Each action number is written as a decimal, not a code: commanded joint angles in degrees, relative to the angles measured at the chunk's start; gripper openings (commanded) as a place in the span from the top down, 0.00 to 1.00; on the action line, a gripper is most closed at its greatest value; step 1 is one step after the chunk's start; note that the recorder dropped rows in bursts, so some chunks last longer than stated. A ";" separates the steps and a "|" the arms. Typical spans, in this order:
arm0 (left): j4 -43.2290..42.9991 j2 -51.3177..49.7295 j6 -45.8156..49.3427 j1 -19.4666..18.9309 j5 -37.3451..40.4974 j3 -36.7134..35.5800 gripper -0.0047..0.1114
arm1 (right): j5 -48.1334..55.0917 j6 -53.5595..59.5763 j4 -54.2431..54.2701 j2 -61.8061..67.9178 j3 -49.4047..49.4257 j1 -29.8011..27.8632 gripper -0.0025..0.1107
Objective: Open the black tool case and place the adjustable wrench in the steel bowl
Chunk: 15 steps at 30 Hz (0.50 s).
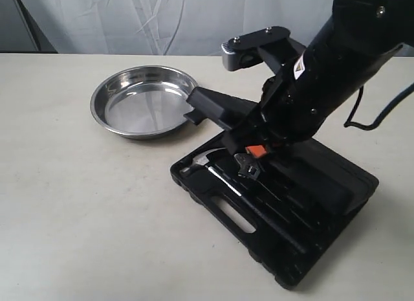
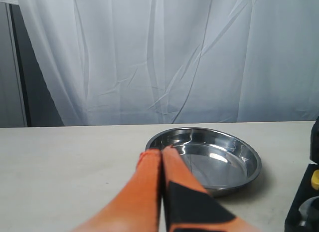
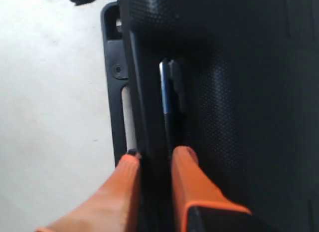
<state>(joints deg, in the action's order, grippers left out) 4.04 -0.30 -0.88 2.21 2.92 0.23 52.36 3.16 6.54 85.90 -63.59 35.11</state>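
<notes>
While the right pincer (image 3: 155,157) is pinching the lid (image 1: 317,178) of the half-open case (image 1: 272,262) beside the empty bowl (image 1: 143,100), the left pincer (image 2: 160,152) is resting closed and empty; the wrench is lying inside, in view.

A steel bowl (image 1: 143,100) sits on the table (image 1: 65,217), left of and behind the tool case (image 1: 272,249). The tool case lies toward the front right, with the fingers of the right gripper (image 3: 154,157) straddling one of its edges.
</notes>
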 commanded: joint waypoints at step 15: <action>-0.39 0.30 -0.05 0.33 0.04 -0.23 0.96 | 2.48 -9.15 -15.16 -2.20 -0.18 -0.45 0.99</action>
<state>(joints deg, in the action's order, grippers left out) 4.04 -0.30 -0.88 2.21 2.92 0.23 56.19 -5.90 -11.11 84.70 -63.83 35.01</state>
